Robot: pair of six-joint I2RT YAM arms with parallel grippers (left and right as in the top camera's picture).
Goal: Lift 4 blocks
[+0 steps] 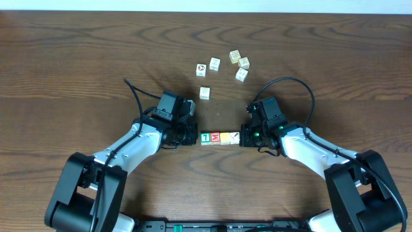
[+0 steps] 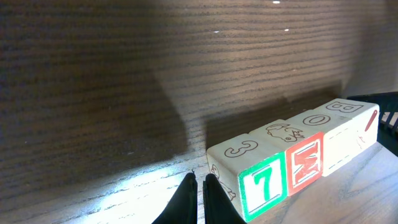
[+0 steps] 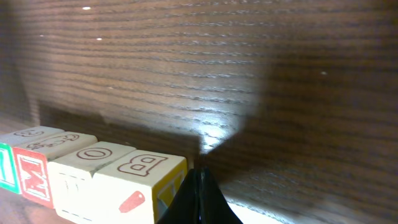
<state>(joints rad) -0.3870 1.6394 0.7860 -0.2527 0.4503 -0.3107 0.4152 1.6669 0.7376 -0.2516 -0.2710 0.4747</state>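
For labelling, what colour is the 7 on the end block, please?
Green; the block shows best from left wrist.

robot lab: arms (image 1: pixel 132 143), wooden table (image 1: pixel 64 58)

Four-block row (image 1: pixel 219 137) between left gripper (image 1: pixel 195 136), right gripper (image 1: pixel 243 137) (touching); spare cubes (image 1: pixel 215 63) behind.

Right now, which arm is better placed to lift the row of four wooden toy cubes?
Neither alone, likely both. The shut left gripper sits at the green-faced wooden cube end, the shut right gripper at the white cube with a dark diagonal mark; squeezing together looks the way up.
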